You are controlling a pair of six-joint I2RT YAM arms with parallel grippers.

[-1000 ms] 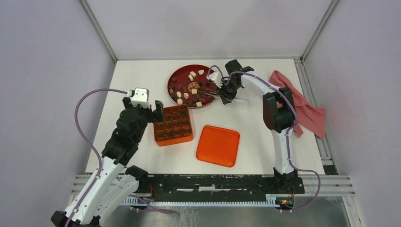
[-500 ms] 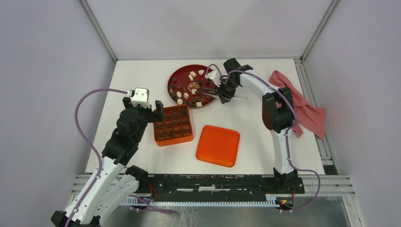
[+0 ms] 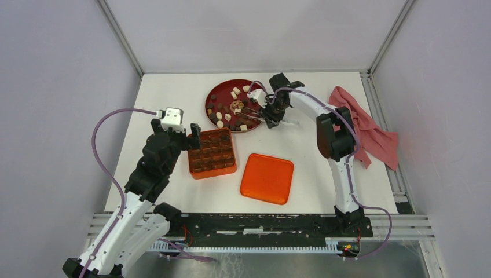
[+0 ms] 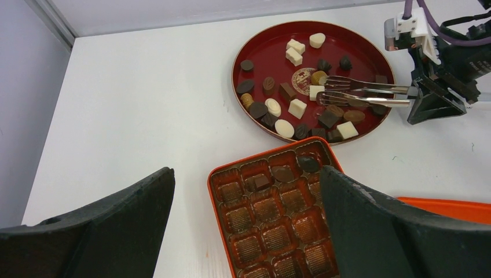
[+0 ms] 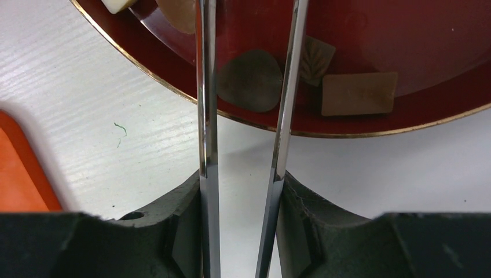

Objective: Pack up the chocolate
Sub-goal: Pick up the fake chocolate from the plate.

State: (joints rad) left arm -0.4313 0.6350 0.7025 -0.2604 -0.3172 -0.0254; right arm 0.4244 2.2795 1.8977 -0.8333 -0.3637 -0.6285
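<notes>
Right fingers (image 5: 173, 243), on an arm stretched toward 12 o'clock, clamp metal tongs (image 4: 370, 88) whose parted tips hang over the chocolate (image 4: 298, 107) on the red plate (image 4: 370, 55). Left fingers (image 4: 104, 220) gape wide above the orange box (image 4: 272, 237) at 8 o'clock on the tabletop (image 4: 145, 104).

I see a crumpled pink cloth (image 3: 370, 128) draped over the right edge of the white table (image 3: 168, 98). A flat orange lid (image 3: 267, 178) lies on the table towards the near side, well apart from the cloth.

You have dark-brown and cream chocolate (image 4: 288, 92), a red gold-rimmed plate (image 4: 272, 55), orange box (image 4: 212, 185) and lid (image 3: 267, 178), silver tongs (image 4: 359, 87), white bench (image 4: 145, 104).
</notes>
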